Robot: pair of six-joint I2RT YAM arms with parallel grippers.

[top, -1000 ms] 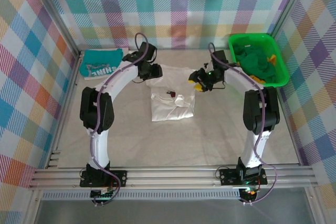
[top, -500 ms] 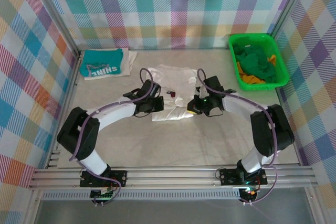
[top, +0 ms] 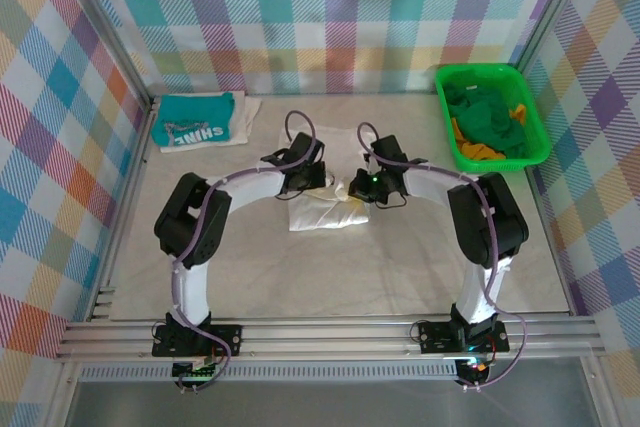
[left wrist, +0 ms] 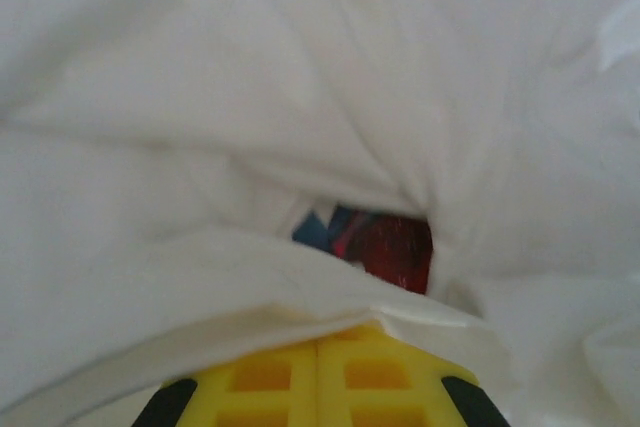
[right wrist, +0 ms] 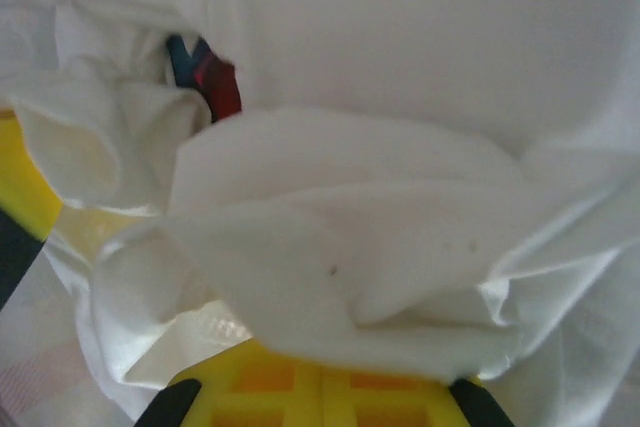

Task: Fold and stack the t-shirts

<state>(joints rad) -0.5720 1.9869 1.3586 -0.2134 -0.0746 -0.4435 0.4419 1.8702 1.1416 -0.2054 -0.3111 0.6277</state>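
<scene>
The white t-shirt (top: 322, 209) lies bunched at the table's middle. Its red-and-dark print (left wrist: 378, 245) peeks out between folds, and the same print (right wrist: 212, 85) shows at the upper left of the right wrist view. My left gripper (top: 305, 179) sits on the shirt's left side and my right gripper (top: 362, 188) on its right side. In the left wrist view the yellow left gripper (left wrist: 318, 345) is shut with white cloth drawn over its tip. The right gripper (right wrist: 322, 375) is likewise shut under a thick fold of white cloth. The teal t-shirt (top: 196, 122) with white lettering lies folded at the far left.
A green plastic basket (top: 535, 119) holding green and orange cloth stands at the far right. Checked walls close in the table on three sides. Bare table (top: 340, 277) stretches between the shirt and the arm bases.
Both grippers dropped from the shirt's far side to its near edge, shut on the cloth, then moved back toward the far side, bunching the white shirt up.
</scene>
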